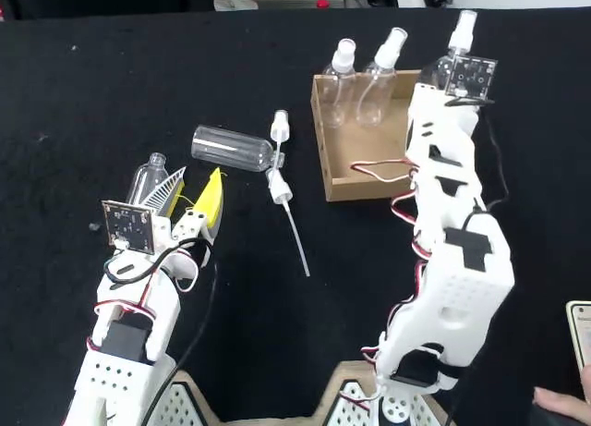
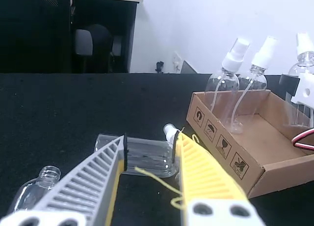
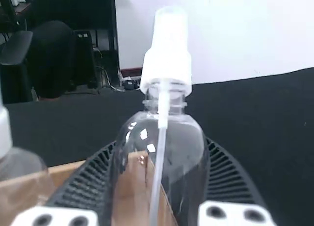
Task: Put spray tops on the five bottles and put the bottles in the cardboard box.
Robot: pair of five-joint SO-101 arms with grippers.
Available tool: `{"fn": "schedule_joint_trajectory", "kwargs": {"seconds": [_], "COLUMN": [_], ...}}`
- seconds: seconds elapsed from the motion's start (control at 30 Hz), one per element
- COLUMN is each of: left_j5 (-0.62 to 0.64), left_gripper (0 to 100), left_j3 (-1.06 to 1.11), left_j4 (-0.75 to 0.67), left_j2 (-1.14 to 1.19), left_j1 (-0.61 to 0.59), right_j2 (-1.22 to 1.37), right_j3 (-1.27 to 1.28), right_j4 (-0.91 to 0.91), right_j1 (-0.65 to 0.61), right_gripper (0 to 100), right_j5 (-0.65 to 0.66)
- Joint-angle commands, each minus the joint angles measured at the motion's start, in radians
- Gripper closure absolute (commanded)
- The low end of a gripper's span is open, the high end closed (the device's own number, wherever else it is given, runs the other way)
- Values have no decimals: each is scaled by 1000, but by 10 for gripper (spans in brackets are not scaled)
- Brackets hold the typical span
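- cardboard box [image 1: 355, 172]: shallow open tray of plain brown board, with printed symbols on one side wall.
- capped pair of bottles [image 1: 340, 91]: clear plastic, standing upright inside the box along its far wall. Each has a white spray top on and a thin dip tube visible through the plastic.
- right gripper [image 3: 159, 146]: black ribbed fingers clamped around a third bottle [image 3: 147, 138]. The bottle is clear and upright, with a white spray top [image 3: 167, 49] fitted, at the box's far corner on the right arm's side. Can't tell if its base is inside the box.
- left gripper [image 1: 197, 174]: one white ribbed finger and one yellow, partly open with nothing between them, low over the black cloth [image 1: 92, 93].
- uncapped bottle [image 1: 148, 178]: threaded neck open, just beside the white finger.
- lying bottle [image 1: 231, 149]: clear and uncapped, on its side between the left gripper and the box.
- loose spray top [image 1: 280, 128]: just beside the lying bottle's neck.
- second loose spray top [image 1: 277, 184]: also near the neck. Its long thin dip tube [image 1: 297, 237] trails toward the arms.
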Motion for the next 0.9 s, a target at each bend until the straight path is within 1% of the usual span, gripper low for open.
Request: {"fn": "schedule_joint_trajectory", "kwargs": {"seconds": [0.0,0.17,0.43,0.53,0.67,0.87], "left_j5": [-12,-12,-12,-12,-12,-12], "left_gripper": [834,834,834,834,834,834], "left_j3": [22,22,22,22,22,22], "left_j4": [-15,-15,-15,-15,-15,-15], "left_j2": [-9,-9,-9,-9,-9,-9], "left_j1": [5,5,5,5,5,5], "right_j2": [-111,-232,-501,-587,-676,-711], "right_j3": [22,124,337,426,533,602], "right_j4": [-25,-25,-15,-14,-14,-21], "right_j1": [17,18,107,160,265,414], "right_gripper": [843,843,843,843,841,840], "right_j5": [5,5,5,12,12,14]}}
